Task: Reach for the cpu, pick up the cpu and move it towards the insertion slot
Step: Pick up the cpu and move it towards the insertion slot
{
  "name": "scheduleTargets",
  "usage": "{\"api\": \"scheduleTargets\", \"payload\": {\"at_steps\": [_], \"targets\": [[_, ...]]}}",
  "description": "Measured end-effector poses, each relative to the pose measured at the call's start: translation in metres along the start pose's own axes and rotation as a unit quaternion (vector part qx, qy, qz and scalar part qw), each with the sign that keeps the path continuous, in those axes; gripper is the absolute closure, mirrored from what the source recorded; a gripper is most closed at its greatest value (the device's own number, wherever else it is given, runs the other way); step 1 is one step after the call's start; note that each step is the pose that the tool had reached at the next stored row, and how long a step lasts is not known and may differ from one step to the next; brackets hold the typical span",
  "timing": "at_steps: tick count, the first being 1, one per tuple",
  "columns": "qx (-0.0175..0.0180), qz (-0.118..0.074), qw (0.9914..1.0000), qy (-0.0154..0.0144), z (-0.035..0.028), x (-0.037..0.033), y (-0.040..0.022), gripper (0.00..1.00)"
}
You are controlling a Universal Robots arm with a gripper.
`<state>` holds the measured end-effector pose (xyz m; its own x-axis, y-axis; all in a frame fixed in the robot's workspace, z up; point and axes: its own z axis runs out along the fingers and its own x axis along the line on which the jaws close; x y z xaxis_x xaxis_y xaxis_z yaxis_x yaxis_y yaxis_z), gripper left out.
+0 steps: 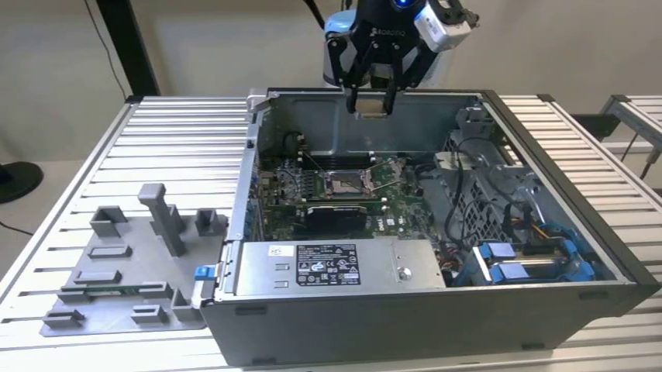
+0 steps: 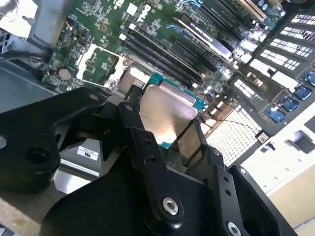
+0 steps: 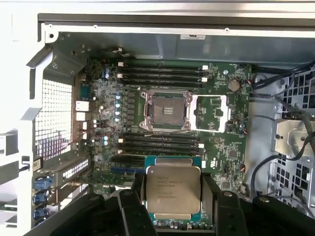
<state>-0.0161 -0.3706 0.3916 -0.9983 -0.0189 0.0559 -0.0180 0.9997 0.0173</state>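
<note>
Silvery cpu (image 3: pixel 173 191) sits clamped between the closed-in gripper (image 3: pixel 172 196) fingers, seemingly well above the insertion slot (image 3: pixel 165 110) on green board.

A robotics lab or test cell — not a home. An open computer case (image 1: pixel 435 232) lies on a table (image 1: pixel 166 147) of ribbed aluminium profiles, its green motherboard (image 3: pixel 167 118) exposed. Beside it sits a grey plate of plastic fixture blocks (image 1: pixel 129 271). Plain pale walls, a dark post (image 1: pixel 126 46) and a second such table (image 1: pixel 636 116) stand behind — bare, purpose-built surroundings.
</note>
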Motion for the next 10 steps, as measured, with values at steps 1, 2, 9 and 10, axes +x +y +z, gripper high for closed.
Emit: {"api": "scheduleTargets", "payload": {"at_steps": [1,2,9,10], "targets": [[0.0000,0.000,1.00000,0.0000,0.0001,0.0000,0.0014,1.00],[0.0000,0.000,1.00000,0.0000,0.0001,-0.0001,0.0028,1.00],[0.0000,0.000,1.00000,0.0000,0.0003,-0.0001,0.0065,1.00],[0.0000,0.000,1.00000,0.0000,0.0003,-0.0001,0.0065,1.00]]}}
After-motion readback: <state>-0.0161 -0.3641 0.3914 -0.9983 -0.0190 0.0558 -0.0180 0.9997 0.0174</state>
